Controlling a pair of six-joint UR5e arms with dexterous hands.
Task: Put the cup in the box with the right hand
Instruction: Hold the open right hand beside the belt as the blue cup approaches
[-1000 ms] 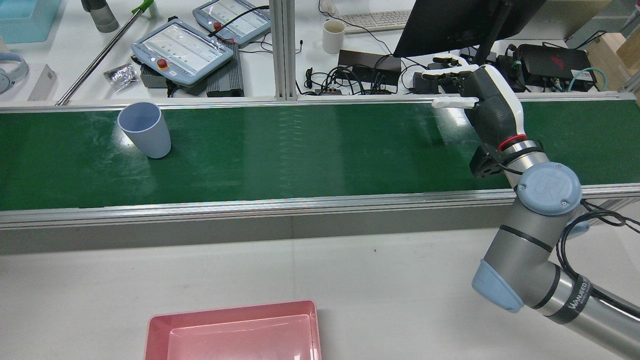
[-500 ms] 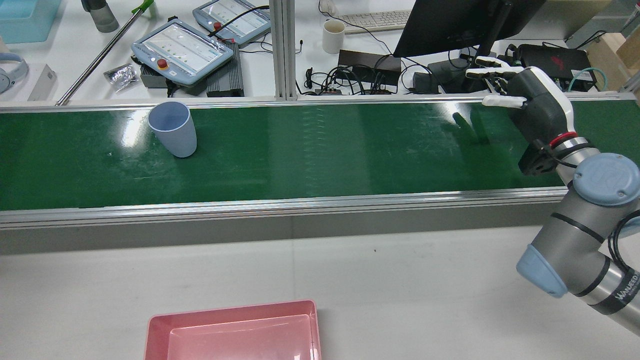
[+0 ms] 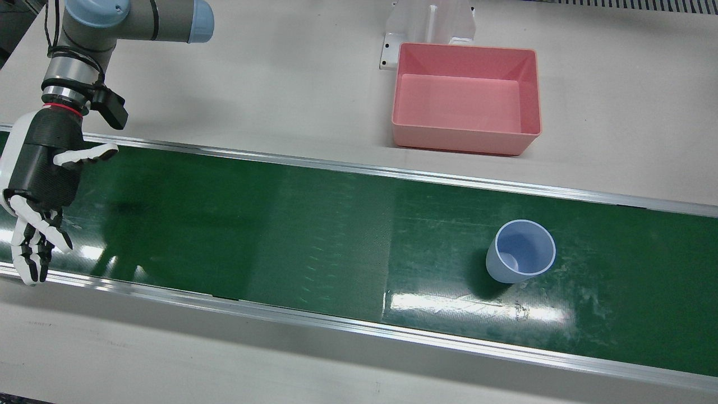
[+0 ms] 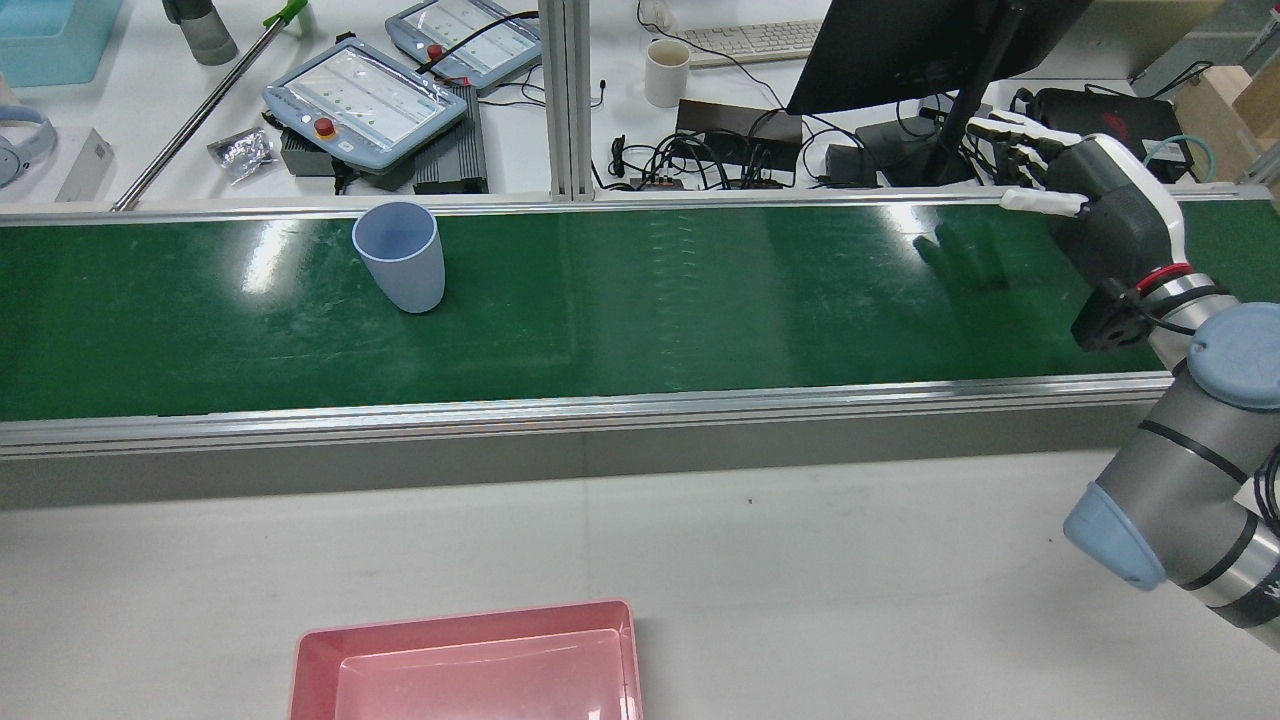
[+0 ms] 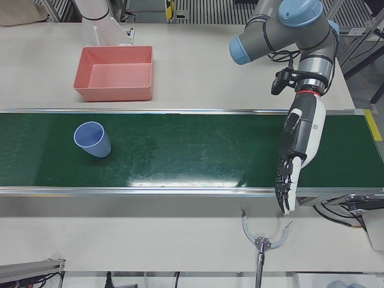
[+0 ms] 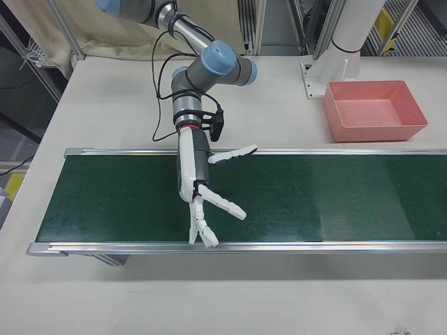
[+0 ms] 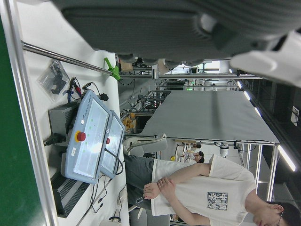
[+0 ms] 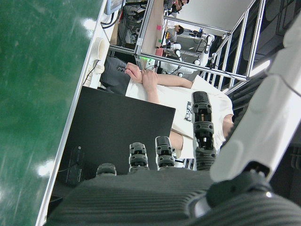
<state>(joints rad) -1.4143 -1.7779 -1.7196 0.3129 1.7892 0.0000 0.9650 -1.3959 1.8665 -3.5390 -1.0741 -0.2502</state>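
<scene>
A pale blue cup (image 4: pixel 400 255) stands upright on the green belt (image 4: pixel 640 300), about midway between its rails; it also shows in the front view (image 3: pixel 521 249) and the left-front view (image 5: pixel 92 139). The pink box (image 3: pixel 465 140) sits on the white table on the robot's side of the belt, holding nothing. My right hand (image 4: pixel 1100 205) hovers open over the belt's right end, fingers stretched toward the far rail, far from the cup (image 3: pixel 39 185). My left hand (image 5: pixel 297 150) hangs open over the belt's other end, fingers straight.
Beyond the far rail stand teach pendants (image 4: pixel 365 95), a monitor (image 4: pixel 900 50), cables and a white mug (image 4: pixel 667 72). A claw-tipped grabber rod (image 5: pixel 261 237) lies at the operators' side. A person (image 7: pixel 197 181) stands there with hands clasped.
The cup has travelled to the right along the belt in the rear view. My right hand has swung further right, away from it, still open.
</scene>
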